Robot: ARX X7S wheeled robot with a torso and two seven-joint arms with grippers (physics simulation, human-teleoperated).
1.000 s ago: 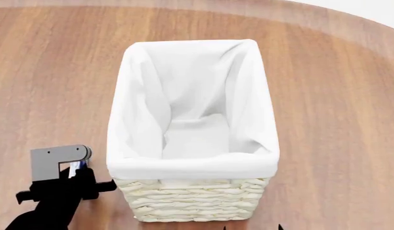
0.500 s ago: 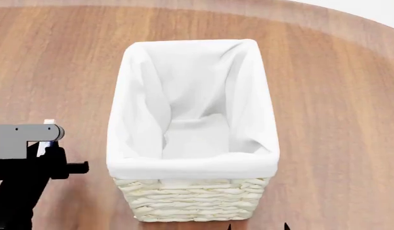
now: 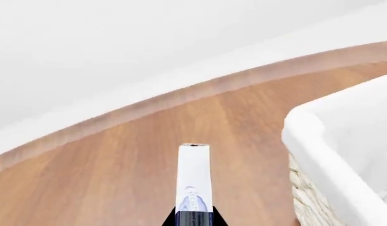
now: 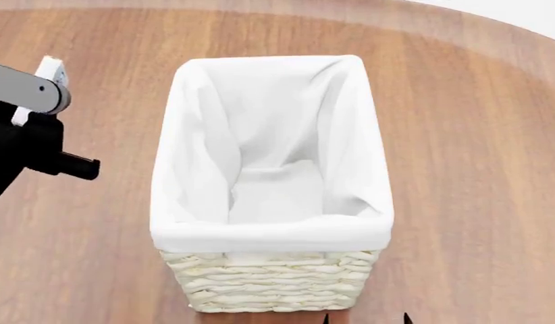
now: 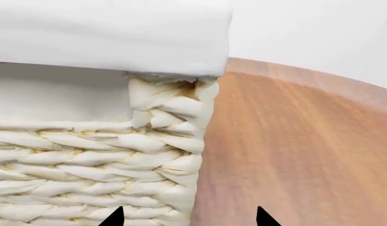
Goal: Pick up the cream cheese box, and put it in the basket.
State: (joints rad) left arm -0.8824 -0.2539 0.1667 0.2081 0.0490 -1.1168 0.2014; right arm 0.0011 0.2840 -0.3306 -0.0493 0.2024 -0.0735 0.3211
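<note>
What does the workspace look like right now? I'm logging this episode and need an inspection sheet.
Surface: wooden table, round-edged.
Job's things: cream cheese box held edge-on above the table, outside the basket; the basket's white liner holds nothing visible.
Clutter: nothing seen.
Grippers: left gripper shut on the box, left of the basket; right gripper open, tips near the basket's wicker corner.
Cables: nothing seen.
Surroundings: plain white background.

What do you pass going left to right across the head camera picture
Left gripper holding the cream cheese box, then bare wooden table, then the basket, then more table.
</note>
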